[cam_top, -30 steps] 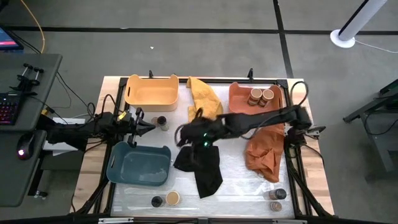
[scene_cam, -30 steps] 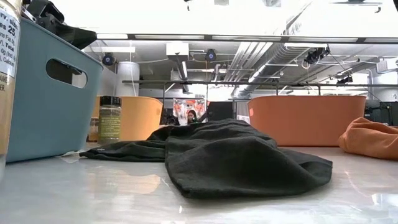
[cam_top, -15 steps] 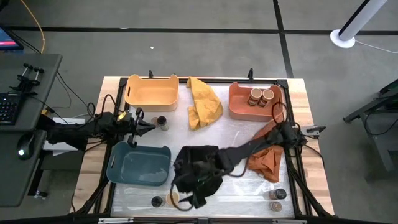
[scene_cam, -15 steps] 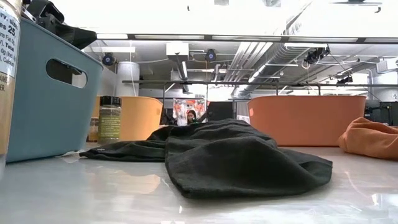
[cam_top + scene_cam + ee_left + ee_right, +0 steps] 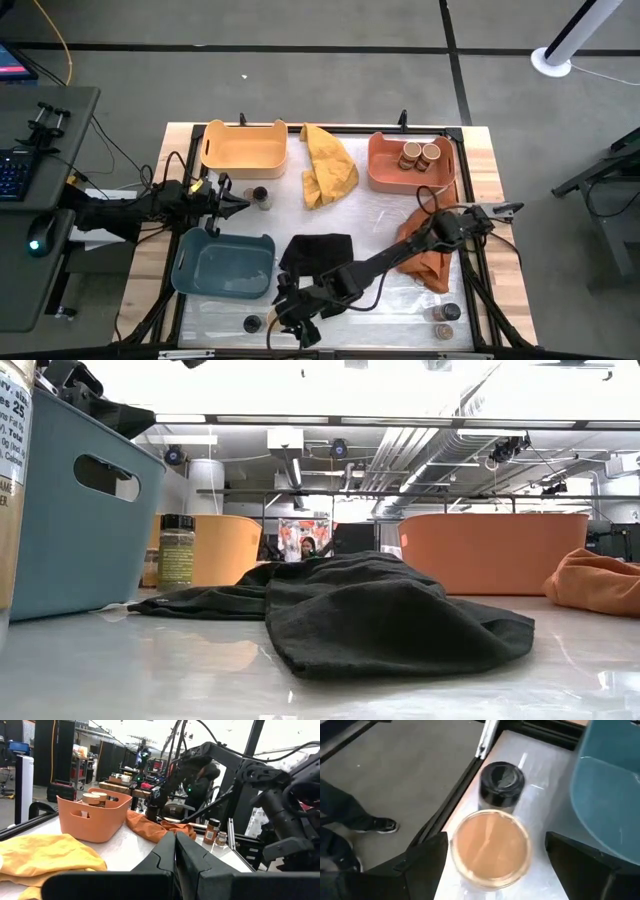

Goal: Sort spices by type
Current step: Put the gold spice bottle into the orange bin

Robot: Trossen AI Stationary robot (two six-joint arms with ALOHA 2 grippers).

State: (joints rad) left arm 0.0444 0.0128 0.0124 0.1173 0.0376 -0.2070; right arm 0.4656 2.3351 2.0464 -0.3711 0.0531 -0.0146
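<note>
Two spice jars stand at the table's near edge: a tan-lidded jar (image 5: 491, 847) and, just beyond it, a black-lidded jar (image 5: 501, 784) (image 5: 252, 323). My right gripper (image 5: 495, 842) (image 5: 290, 322) hovers open above the tan-lidded jar, a finger on either side and clear of it. In the high view the gripper hides part of that jar. Two tan-lidded jars (image 5: 420, 155) sit in the coral tray (image 5: 382, 172). One black-lidded jar (image 5: 260, 196) stands by the yellow tray (image 5: 243, 145), and two jars (image 5: 446, 320) stand at the near right. My left gripper (image 5: 240, 203) (image 5: 175, 855) waits shut at the left.
The blue tray (image 5: 222, 265) stands close to the right gripper, on its far left. A black cloth (image 5: 318, 255) lies under the right arm, an orange cloth (image 5: 425, 255) to the right, a yellow cloth (image 5: 328, 165) at the back. The table's near edge rail (image 5: 465, 785) runs beside the jars.
My right gripper has swung from above the black cloth toward the table's near edge and somewhat left, sinking as it went, and now hangs over the tan-lidded jar. Its fingers have stayed open. No jar or cloth has moved.
</note>
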